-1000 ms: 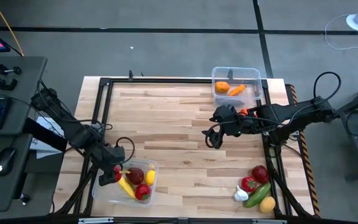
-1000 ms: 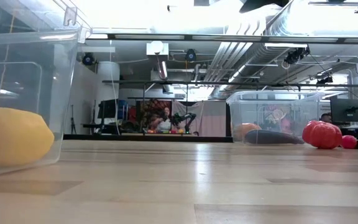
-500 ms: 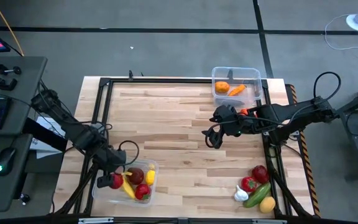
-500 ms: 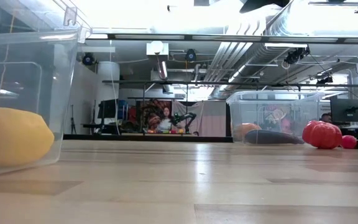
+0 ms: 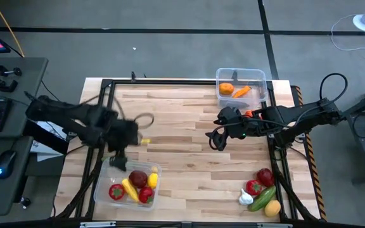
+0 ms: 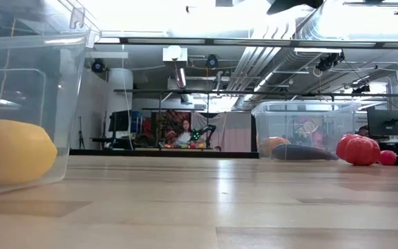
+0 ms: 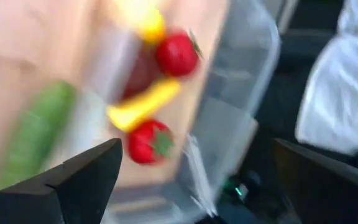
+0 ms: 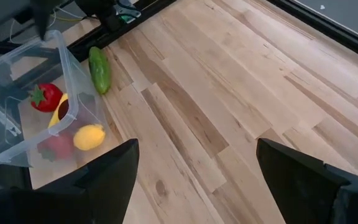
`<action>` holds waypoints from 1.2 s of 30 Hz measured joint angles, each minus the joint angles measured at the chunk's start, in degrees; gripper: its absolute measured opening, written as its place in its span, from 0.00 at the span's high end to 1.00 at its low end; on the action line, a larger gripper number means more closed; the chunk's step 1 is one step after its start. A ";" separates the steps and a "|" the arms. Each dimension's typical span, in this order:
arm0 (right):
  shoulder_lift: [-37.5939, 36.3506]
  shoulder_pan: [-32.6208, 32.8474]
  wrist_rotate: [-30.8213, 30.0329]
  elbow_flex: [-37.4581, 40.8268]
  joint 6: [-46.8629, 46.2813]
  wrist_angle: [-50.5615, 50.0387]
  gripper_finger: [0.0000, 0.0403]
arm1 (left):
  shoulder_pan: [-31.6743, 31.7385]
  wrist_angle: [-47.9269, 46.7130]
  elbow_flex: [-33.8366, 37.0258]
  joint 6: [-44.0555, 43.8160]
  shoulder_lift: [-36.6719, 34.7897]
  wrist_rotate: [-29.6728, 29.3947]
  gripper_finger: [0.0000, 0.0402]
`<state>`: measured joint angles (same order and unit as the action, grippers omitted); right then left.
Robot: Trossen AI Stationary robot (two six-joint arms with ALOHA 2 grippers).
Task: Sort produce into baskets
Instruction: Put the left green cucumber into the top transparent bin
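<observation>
My left gripper (image 5: pixel 128 140) (image 7: pixel 197 149) is open and empty, above the table just beyond the near-left basket (image 5: pixel 103 196). That clear tub holds a red tomato (image 5: pixel 115 191), a banana (image 5: pixel 130 189), a dark red apple (image 5: pixel 138 178), a lemon (image 5: pixel 153 179) and a red pepper (image 5: pixel 146 196). A green cucumber (image 8: pixel 99 68) (image 5: pixel 118 163) lies on the table along the tub's far side. My right gripper (image 5: pixel 219 140) (image 8: pixel 196 144) is open and empty over the table's right middle. The far-right basket (image 5: pixel 258 75) holds an orange piece (image 5: pixel 225 88) and a carrot (image 5: pixel 241 92).
A pile of produce lies at the near right: a dark red piece (image 5: pixel 265 176), a red pepper (image 5: pixel 253 187), white garlic (image 5: pixel 246 198), a cucumber (image 5: pixel 263 196) and a lemon (image 5: pixel 272 207). A black frame (image 5: pixel 170 82) runs round the table. The table's middle is bare wood (image 5: pixel 176 145).
My left gripper was above the near-left basket with the red tomato at its fingers. It has risen fast and swung toward the table's far edge, and its arm shows blurred. The tomato has stayed behind in the basket, and the cucumber beside the tub is still mostly hidden by the gripper.
</observation>
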<state>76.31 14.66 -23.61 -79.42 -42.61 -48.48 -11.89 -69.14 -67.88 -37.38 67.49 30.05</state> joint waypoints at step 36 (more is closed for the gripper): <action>0.02 -0.04 -1.38 -0.02 -0.87 4.99 0.22 | 22.04 -0.60 20.94 6.95 1.04 -19.72 0.81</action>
<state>76.34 14.61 -24.99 -79.44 -43.48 -43.48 10.15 -69.74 -46.95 -30.43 68.53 10.32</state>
